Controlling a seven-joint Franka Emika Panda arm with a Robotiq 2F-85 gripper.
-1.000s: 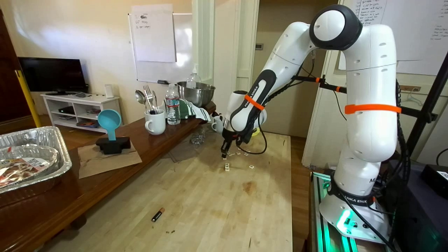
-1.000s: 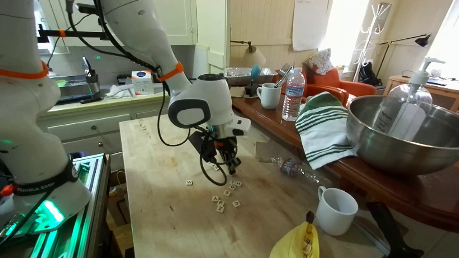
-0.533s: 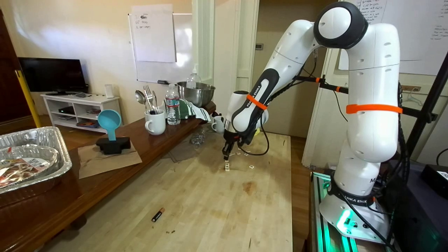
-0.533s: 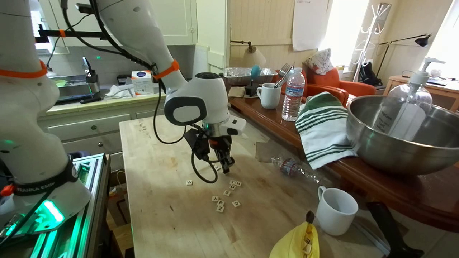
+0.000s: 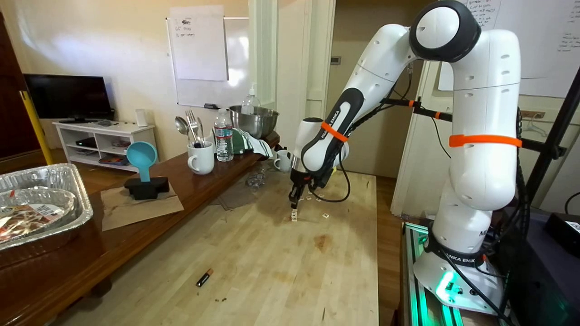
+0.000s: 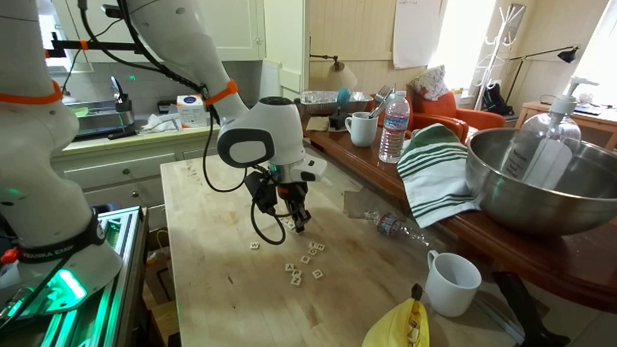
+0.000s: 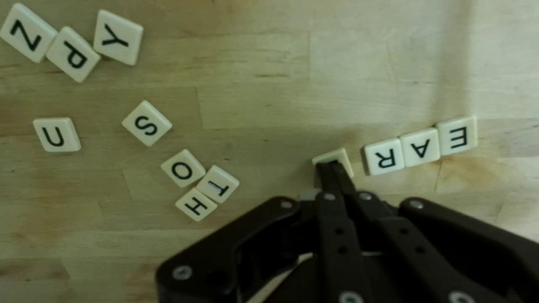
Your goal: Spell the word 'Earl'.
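Note:
In the wrist view, cream letter tiles E (image 7: 457, 135), A (image 7: 420, 147) and R (image 7: 384, 156) stand touching in a slanted row, upside down to this view. My gripper (image 7: 330, 165) has its fingers shut together, tips on top of another tile (image 7: 346, 159). Its letter is hidden under the fingers. A narrow gap separates that tile from the R. In the exterior views, the gripper points down at the table, tip low (image 5: 293, 204) (image 6: 301, 227). The row of tiles (image 5: 294, 216) shows just below the tip in an exterior view; in an exterior view tiles (image 6: 288, 223) are partly covered.
Loose tiles T (image 7: 217, 184), H (image 7: 196, 204), O (image 7: 182, 168), S (image 7: 147, 123), U (image 7: 57, 134), P (image 7: 73, 54), Y (image 7: 117, 37) and Z (image 7: 28, 32) lie nearby. A W tile (image 6: 254, 246) lies apart. A mug (image 6: 453, 283), yellow banana-shaped pouch (image 6: 397, 325), bottle (image 6: 393, 225) and battery (image 5: 204, 277) are on the table.
My gripper has moved along the table toward the row of tiles, low down, slowing in the last half second. A pale tile at its tip appears to have shifted with it.

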